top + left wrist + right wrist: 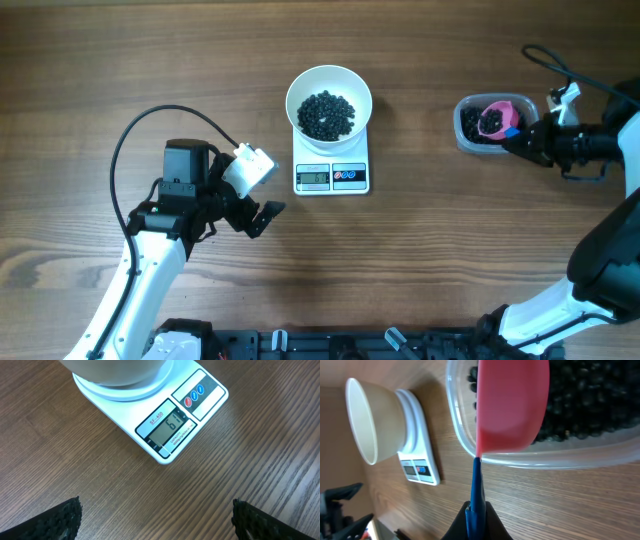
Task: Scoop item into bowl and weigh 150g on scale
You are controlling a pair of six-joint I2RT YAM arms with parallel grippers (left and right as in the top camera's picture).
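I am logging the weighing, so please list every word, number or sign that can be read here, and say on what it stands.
"SF-400": label on the scale, above its display.
"61": on the display, as it seems.
Small print under the display: too small to read.
Signs on the red and blue buttons: too small to read.
Overhead and right wrist views: nothing legible.

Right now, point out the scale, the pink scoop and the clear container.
scale (pixel 169 427): left wrist view, on its grey display.
pink scoop (pixel 512 405): right wrist view, on the pink cup.
clear container (pixel 570 459): right wrist view, on its near rim.
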